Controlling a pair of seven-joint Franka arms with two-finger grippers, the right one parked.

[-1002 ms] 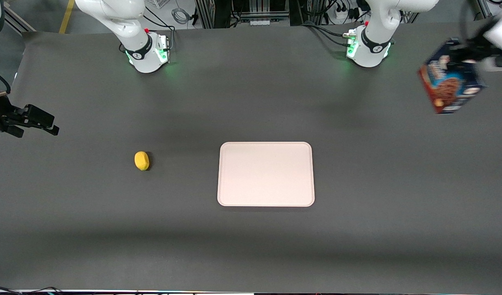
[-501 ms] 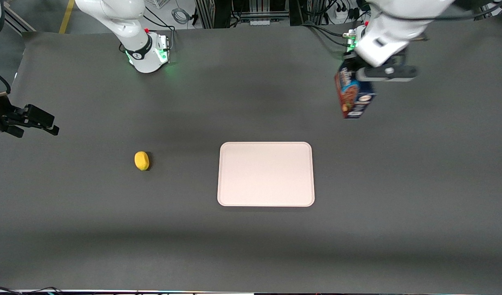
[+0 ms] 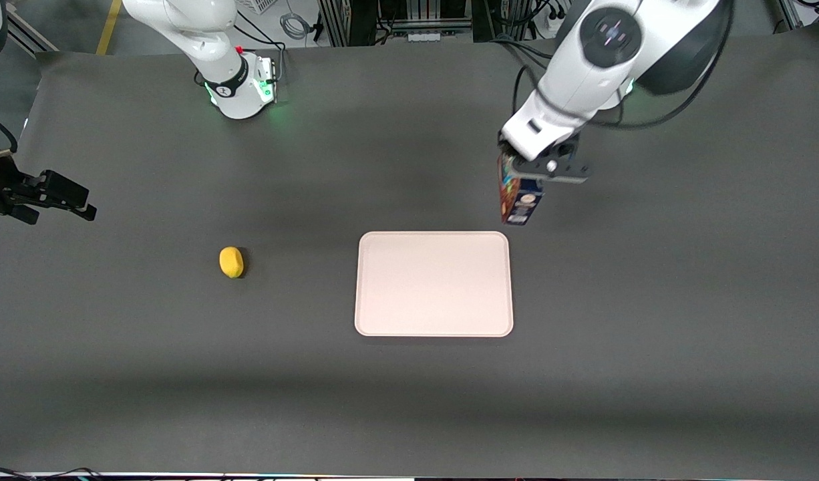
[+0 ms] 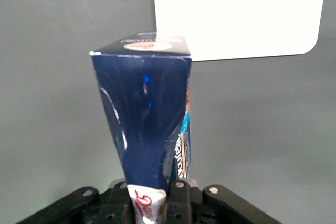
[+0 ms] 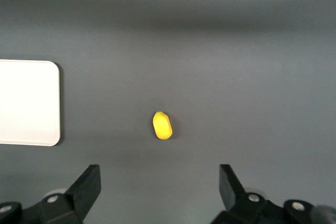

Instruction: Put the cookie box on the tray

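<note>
Black two-finger hand [image 4: 153, 203] clamped on end of dark navy rectangular cookie carton [image 4: 147, 124], carton dented where gripped. Pale pink flat tray [image 4: 236, 14], rounded corner visible, lying on grey tabletop [image 4: 47, 77].

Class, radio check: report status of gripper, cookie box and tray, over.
Gripper shut on cookie box, held in the air. Box just short of tray corner, not over it yet. Nothing on tray.

The left arm reaches down over the table, its gripper [image 3: 524, 175] clamped (fingers pinching hard) on the cookie box [image 3: 517, 198].
</note>
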